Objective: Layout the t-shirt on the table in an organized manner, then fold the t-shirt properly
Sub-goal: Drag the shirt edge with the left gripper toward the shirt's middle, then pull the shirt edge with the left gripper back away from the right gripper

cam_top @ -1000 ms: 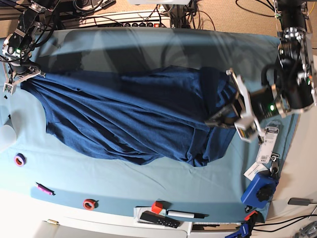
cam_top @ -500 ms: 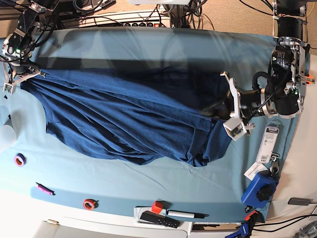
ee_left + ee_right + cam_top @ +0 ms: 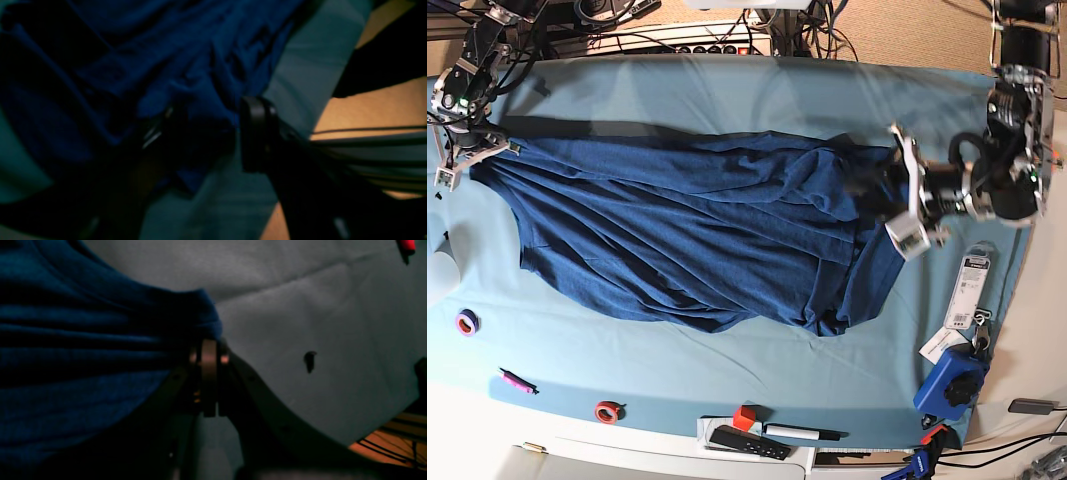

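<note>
The dark blue t-shirt lies stretched, wrinkled, across the teal table. At its far-left corner my right gripper is shut on the shirt. The right wrist view shows those pads pinching a bunched edge of the t-shirt above the table. My left gripper stands open at the shirt's right end. In the left wrist view, its fingers are apart, with loose t-shirt folds lying between and behind them on the table.
Along the front edge lie a purple tape ring, a pink marker, a red tape ring, a red cube, a remote and a black marker. A blue tool and tags sit right.
My left gripper has opened and let go of the shirt's right end, moving toward the back right. That end now lies in a loose, crumpled fold. The right gripper has not moved.
</note>
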Controlling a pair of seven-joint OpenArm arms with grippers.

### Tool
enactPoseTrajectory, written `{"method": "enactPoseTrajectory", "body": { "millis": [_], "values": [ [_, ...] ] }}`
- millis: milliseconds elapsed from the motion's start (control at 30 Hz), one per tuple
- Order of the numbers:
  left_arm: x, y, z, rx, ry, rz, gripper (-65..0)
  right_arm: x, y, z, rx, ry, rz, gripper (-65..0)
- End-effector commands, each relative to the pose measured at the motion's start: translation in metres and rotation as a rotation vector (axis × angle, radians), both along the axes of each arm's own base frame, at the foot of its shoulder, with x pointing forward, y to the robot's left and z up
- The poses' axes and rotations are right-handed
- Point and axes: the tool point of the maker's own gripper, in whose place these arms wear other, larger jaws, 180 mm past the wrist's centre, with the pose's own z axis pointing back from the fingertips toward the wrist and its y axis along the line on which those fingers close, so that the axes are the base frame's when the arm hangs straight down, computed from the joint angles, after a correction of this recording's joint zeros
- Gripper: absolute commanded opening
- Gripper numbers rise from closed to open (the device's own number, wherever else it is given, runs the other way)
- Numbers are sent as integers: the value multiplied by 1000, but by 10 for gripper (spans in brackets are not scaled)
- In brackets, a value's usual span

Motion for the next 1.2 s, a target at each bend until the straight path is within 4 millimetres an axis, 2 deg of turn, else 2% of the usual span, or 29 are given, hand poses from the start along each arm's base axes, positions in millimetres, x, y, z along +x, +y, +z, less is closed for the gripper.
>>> {"method": "enactPoseTrajectory", "body": {
  "millis": [0, 133, 200, 333, 500, 600, 833, 933, 1033, 1167],
  "values": [
    [-2, -4, 7, -26, -13, -18, -363, 8, -6, 16, -26, -38, 16, -650],
    [-18, -20, -16, 36, 13, -84, -362, 10, -1, 14, -1, -42, 28, -554],
    [-17, -26, -28, 96, -36, -101, -361, 10, -2, 14, -2, -42, 28, -554],
    [-10, -36, -48, 245, -181, -172, -307, 10, -2, 15, -3, -44, 28, -554],
    [-7, -44, -54, 347, -258, -270, -302, 10, -2, 15, -7, -45, 29, -554],
    [-9, -39, -52, 393, -290, -320, -302, 10, -1, 15, -7, -43, 36, -554],
    [-13, -6, -41, 550, -412, -418, -303, 13, 0, 16, -12, -54, 51, -554],
    [-6, 4, -39, 619, -483, -385, -303, 13, 0, 16, -12, -53, 50, -554],
    [1, 9, -41, 679, -560, -352, -303, 12, -1, 16, -18, -49, 50, -554],
    [-1, 9, -48, 742, -656, -337, -304, 12, -2, 16, -24, -45, 49, -554]
  ]
}}
